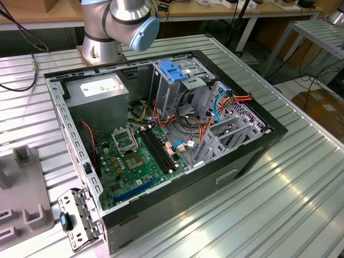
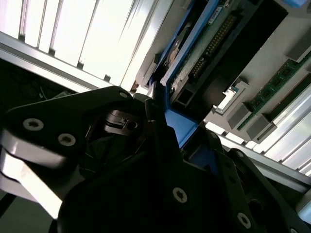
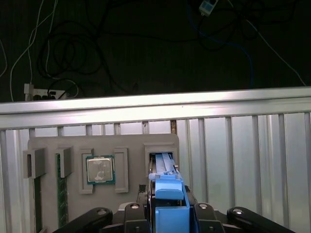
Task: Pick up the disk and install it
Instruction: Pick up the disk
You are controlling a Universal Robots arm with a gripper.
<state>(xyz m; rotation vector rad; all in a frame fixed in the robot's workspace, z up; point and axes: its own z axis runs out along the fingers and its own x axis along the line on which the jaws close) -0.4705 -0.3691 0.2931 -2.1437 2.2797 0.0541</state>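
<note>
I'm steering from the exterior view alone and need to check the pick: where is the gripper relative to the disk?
Observer: In the first wrist view the gripper is closed on the disk, with a finger against each side of its blue frame.
Operator: Is it out of its holder?
Observer: The disk stands on edge within the outline of a slot in the grey tray. I can't tell whether it has lifted.
Operator: Anything close by that it might catch?
Observer: A processor chip lies flat in the tray's neighbouring slot, apart from the disk.
</note>
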